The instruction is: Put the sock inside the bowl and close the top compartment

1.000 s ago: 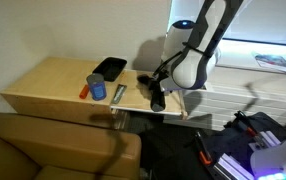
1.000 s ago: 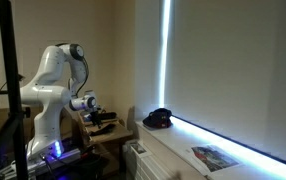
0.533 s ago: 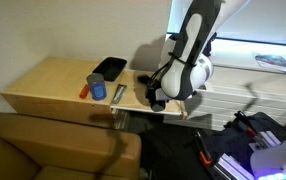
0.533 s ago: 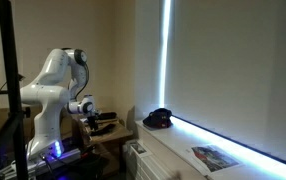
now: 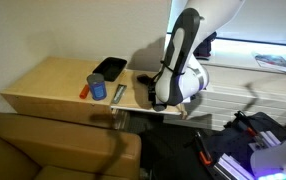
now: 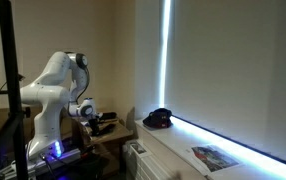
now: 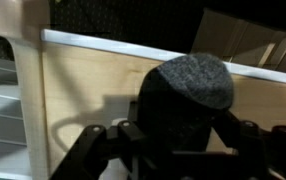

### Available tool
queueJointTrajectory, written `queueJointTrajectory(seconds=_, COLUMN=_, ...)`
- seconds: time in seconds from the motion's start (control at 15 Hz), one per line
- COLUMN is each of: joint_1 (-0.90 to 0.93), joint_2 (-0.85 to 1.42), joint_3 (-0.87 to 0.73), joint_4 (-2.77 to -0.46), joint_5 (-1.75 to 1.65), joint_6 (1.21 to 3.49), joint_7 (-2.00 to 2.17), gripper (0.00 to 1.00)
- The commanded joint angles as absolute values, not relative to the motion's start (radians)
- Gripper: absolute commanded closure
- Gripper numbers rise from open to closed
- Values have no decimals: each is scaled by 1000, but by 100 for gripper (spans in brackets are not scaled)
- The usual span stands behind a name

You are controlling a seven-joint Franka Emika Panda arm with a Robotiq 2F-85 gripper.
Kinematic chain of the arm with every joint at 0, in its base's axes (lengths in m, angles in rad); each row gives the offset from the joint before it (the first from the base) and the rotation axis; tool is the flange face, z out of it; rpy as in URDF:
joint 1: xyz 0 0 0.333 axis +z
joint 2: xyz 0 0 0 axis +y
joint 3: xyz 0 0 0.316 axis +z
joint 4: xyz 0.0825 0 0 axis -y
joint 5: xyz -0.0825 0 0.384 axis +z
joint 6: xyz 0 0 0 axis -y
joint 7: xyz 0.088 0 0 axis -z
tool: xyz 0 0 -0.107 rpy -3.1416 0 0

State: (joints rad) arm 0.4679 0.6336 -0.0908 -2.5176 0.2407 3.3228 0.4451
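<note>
The black sock (image 7: 191,82), with a grey toe end, lies on the light-wood cabinet top (image 7: 78,95). My gripper (image 7: 183,140) is open, with one dark finger on each side of the sock. In an exterior view the gripper (image 5: 155,98) is low over the sock (image 5: 144,83) near the cabinet's right end. The shallow black dish (image 5: 110,68) sits empty at the back of the cabinet top, apart from the gripper. I can tell the sliding panel apart from the rest of the cabinet top. The arm and gripper (image 6: 98,122) also show small in the exterior view from the side.
A blue can (image 5: 98,88), a red item (image 5: 84,92) and a small grey flat tool (image 5: 118,94) stand in front of the dish. A brown sofa (image 5: 53,145) is in front. A dark cap-shaped thing (image 6: 159,118) and a magazine (image 6: 213,157) lie on the white slatted unit.
The arm has leaned further over and lowered, bringing the gripper down around the sock. The sock, dish and can have not moved.
</note>
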Motion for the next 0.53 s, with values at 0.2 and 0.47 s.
queueJointTrajectory(seconds=0.2, joint_1=374, joint_2=647, joint_3=-32, joint_4=-2492, joint_5=286, joint_6=3324, joint_7=402, gripper=77)
queueJointTrajectory(seconds=0.47, joint_1=355, joint_2=473, joint_3=-21, joint_4=-2512, joint_5=276, joint_6=3315, joint_7=373, gripper=100)
